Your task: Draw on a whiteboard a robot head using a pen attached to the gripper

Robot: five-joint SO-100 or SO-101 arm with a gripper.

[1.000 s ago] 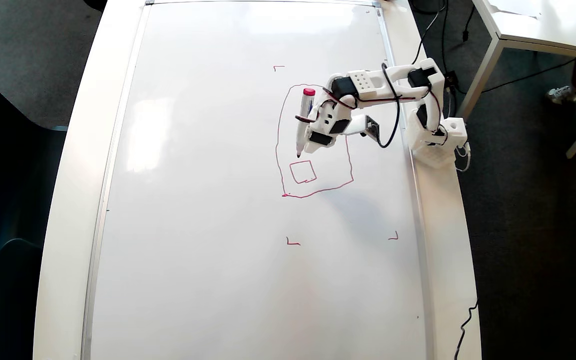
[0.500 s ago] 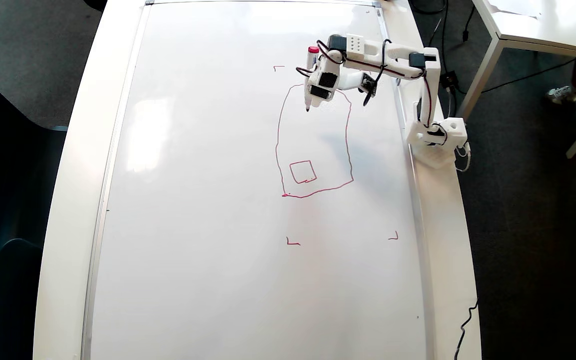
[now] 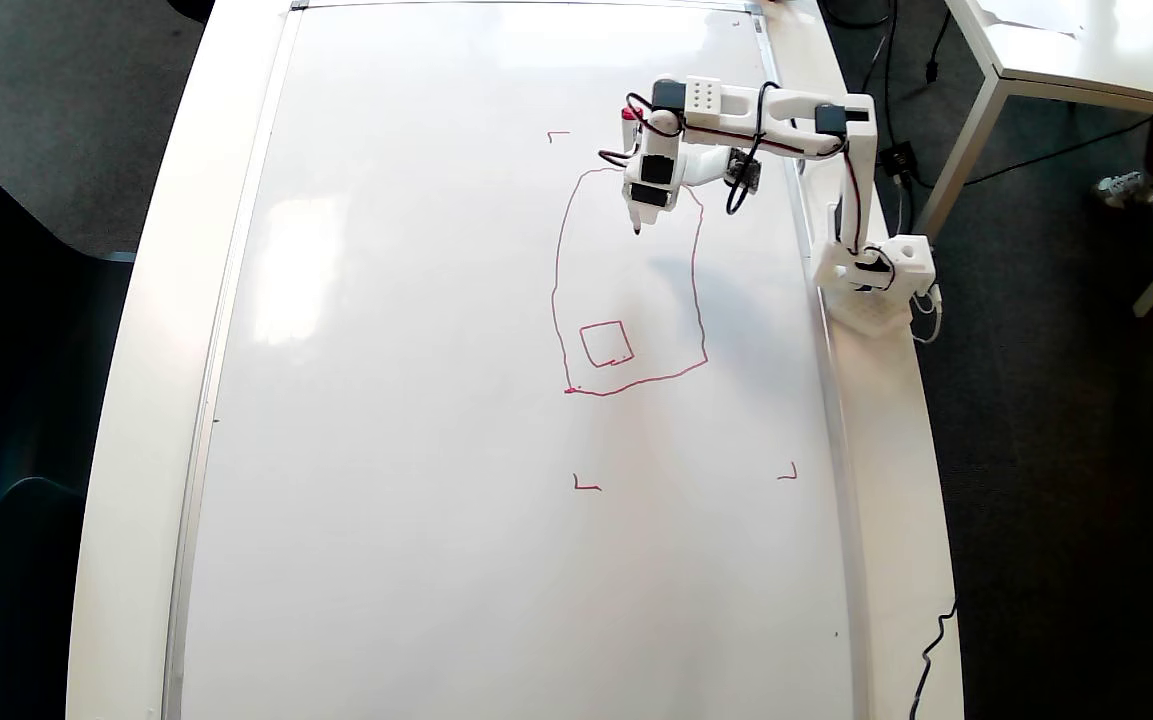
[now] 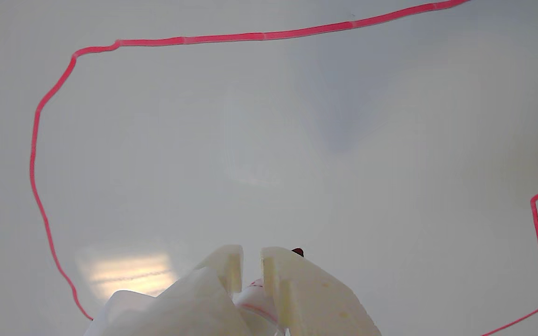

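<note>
White arm reaching over the whiteboard (image 3: pixel 416 400), gripper (image 3: pixel 648 200) carrying the pen (image 3: pixel 633 215), dark tip inside the robot head (image 3: pixel 558 290) outline's upper part, 1 small square drawn

We are looking at an office or lab-type room. A white worktop (image 3: pixel 886 450) is carrying a large framed whiteboard (image 3: pixel 416 400) and a small 3D-printed robot arm (image 3: pixel 796 120). Dark grey carpet (image 3: pixel 1066 450) is covering the floor. A second white table (image 3: pixel 1086 50) is standing at the upper right, cables (image 3: pixel 1036 160) are trailing across the carpet, and a dark chair (image 3: pixel 6 350) is sitting at the left.
</note>
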